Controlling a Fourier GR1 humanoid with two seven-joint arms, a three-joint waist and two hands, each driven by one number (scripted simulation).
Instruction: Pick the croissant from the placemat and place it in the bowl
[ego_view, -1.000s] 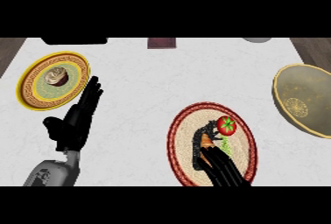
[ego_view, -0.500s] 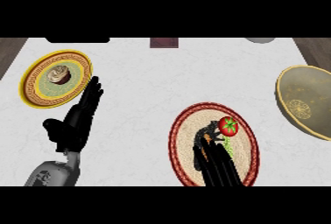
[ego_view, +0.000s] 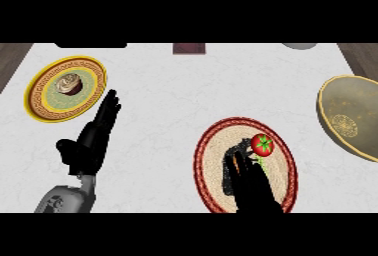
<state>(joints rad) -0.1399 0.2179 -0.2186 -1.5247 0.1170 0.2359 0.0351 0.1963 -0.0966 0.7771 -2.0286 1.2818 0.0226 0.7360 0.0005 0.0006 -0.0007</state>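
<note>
Counted out on the white marble counter (ego_view: 184, 100): one round woven placemat with a red rim (ego_view: 214, 165) at lower centre, one red tomato (ego_view: 262, 145) on it, one olive-gold bowl (ego_view: 351, 120) at the right edge, one yellow-rimmed plate (ego_view: 44, 100) at upper left carrying one brown cupcake (ego_view: 70, 84). My right hand (ego_view: 251, 182) lies on the placemat, fingers curled over the brown croissant. My left hand (ego_view: 92, 137) rests open at left. Since a moment ago the bowl shows further right.

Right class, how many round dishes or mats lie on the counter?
3: a yellow-rimmed plate far left, a red-rimmed placemat under the right hand, a bowl at the right edge.
</note>
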